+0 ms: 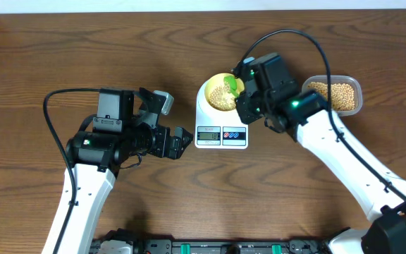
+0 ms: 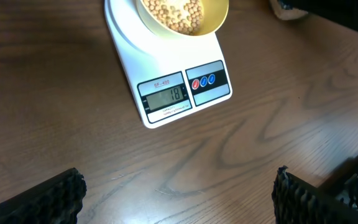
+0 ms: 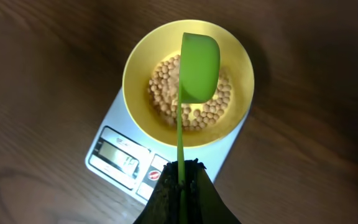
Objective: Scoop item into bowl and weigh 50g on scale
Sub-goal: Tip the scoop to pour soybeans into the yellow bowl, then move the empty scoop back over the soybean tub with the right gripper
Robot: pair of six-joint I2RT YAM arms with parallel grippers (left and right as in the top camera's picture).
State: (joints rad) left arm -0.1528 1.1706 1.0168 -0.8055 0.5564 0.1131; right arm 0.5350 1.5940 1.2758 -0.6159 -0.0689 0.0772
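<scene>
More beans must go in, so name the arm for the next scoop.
Right, probably. The right gripper is shut on the green scoop over the bowl, with the tub of beans beside that arm. The left gripper is open and empty, across the scale from the tub.

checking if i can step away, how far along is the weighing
Done: the bowl sits on the scale with a layer of beans in it. In hand: the right gripper is shut on the green scoop, held over the bowl. To go: the display seems to read 18, well short of 50, so more scoops from the tub are likely needed. The left gripper is open and empty.
</scene>
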